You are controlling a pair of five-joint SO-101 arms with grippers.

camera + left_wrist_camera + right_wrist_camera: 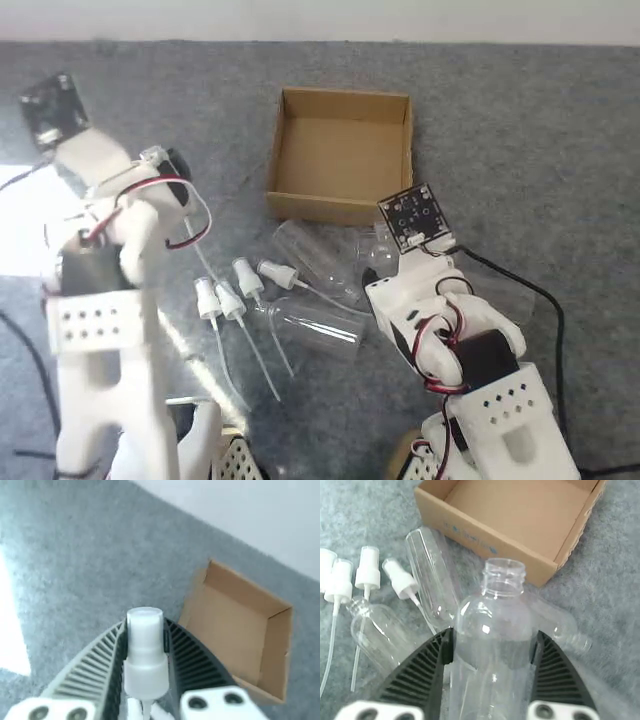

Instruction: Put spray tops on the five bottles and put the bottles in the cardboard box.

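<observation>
High view, cardboard box (pixel 340 208): it is sitting open on the grey surface (pixel 520 120), toward the far side, between the two arms.
High view, loose spray tops (pixel 247 275): four white ones are lying side by side on the surface, near the front of the box. Their thin tubes are pointing toward the near edge.
High view, lying bottles (pixel 318 328): clear ones are resting on their sides between the loose spray tops and the right arm (pixel 470 350), just in front of the box.
High view, left arm (pixel 100 260): it is standing on the left side, apart from the box.
Left wrist view, left tool (pixel 145 625): its two ribbed fingers are squeezing a white spray top (pixel 145 652) between them. The top's round end is sticking out past the fingertips.
Left wrist view, box: it is lying farther off on the grey surface, with its brown inside showing.
Right wrist view, right tool (pixel 494 636): its fingers are hugging a clear held bottle (pixel 492 605) on both sides. The bottle's open neck is pointing toward the box.
Right wrist view, lying bottles: one is lying near the box's front wall, one is lying beside the loose spray tops, and one is lying on the other side of the held bottle.
Right wrist view, loose spray tops: they are lying next to each other, apart from the box.
</observation>
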